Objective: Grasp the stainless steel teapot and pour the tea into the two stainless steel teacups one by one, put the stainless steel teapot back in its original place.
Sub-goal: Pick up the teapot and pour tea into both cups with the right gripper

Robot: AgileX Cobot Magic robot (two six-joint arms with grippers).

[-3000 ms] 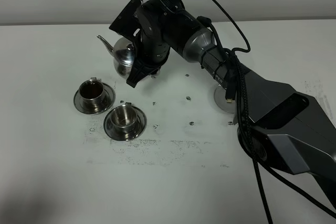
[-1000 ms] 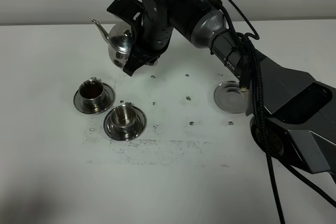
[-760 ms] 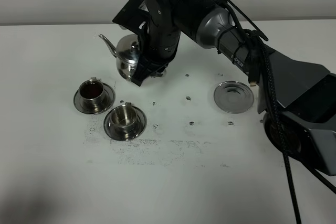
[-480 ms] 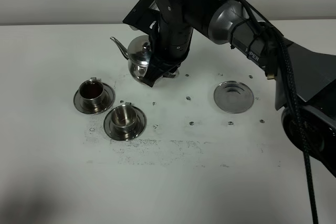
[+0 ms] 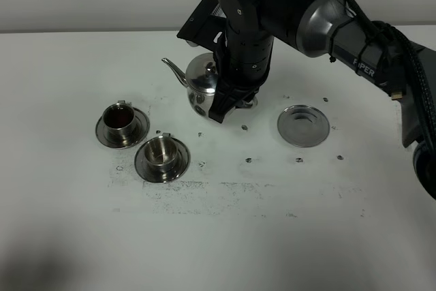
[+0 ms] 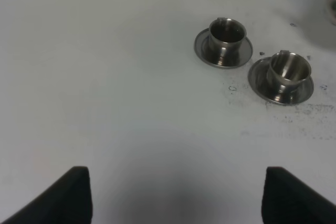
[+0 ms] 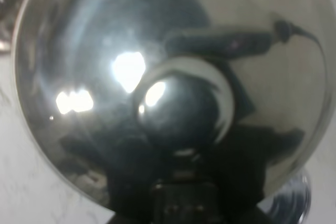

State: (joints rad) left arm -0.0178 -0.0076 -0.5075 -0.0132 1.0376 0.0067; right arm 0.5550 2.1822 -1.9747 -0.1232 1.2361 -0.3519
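The stainless steel teapot [image 5: 201, 85] hangs upright in my right gripper [image 5: 225, 102], which is shut on its handle side, spout pointing left. It is above the table between the cups and an empty saucer. Its shiny lid and knob [image 7: 178, 108] fill the right wrist view. Two stainless steel teacups stand on saucers at the left. The far-left cup [image 5: 120, 120] holds reddish-brown tea [image 5: 119, 118]. The nearer cup [image 5: 162, 154] looks pale inside. Both cups show in the left wrist view [image 6: 226, 33] [image 6: 288, 70]. My left gripper [image 6: 176, 198] is open, low and far from them.
An empty round steel saucer [image 5: 303, 126] lies to the right of the teapot. The white table [image 5: 225, 236] has small dark specks and smudges near the cups. The right arm [image 5: 327, 11] reaches in from the right over the table's back half.
My right gripper has carried the teapot to the right, away from the cups and toward the empty saucer. The cups and left gripper have not moved.
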